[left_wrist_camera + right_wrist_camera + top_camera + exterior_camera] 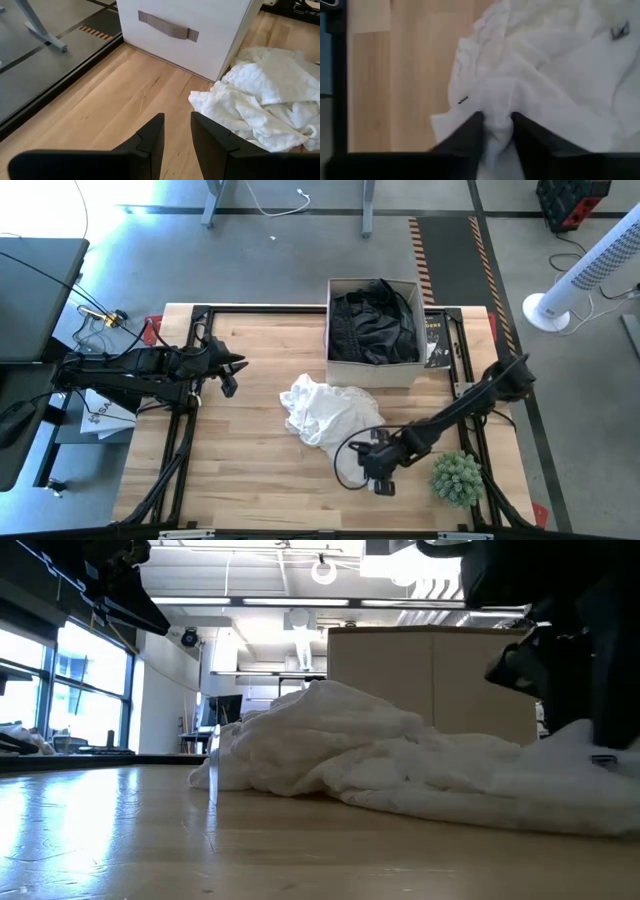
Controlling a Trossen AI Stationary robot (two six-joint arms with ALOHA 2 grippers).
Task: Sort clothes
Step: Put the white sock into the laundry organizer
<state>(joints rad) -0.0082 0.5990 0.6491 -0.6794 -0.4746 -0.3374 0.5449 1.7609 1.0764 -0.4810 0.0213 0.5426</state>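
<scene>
Right hand [495, 131] pinched the white garment's [322, 408] 5 o'clock edge for lifting; left hand [175, 135], slightly spread, waited at 9 o'clock.

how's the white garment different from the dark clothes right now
The white garment lies loose and spread on the bare table, while the dark clothes sit bunched inside the box. The right gripper pinches a fold of the white garment; nothing touches the dark clothes. The left gripper hangs off to the side, holding neither. Both are crumpled soft fabric.

soft white cloth garment [318, 408], smooth wooden table [250, 470]
</scene>
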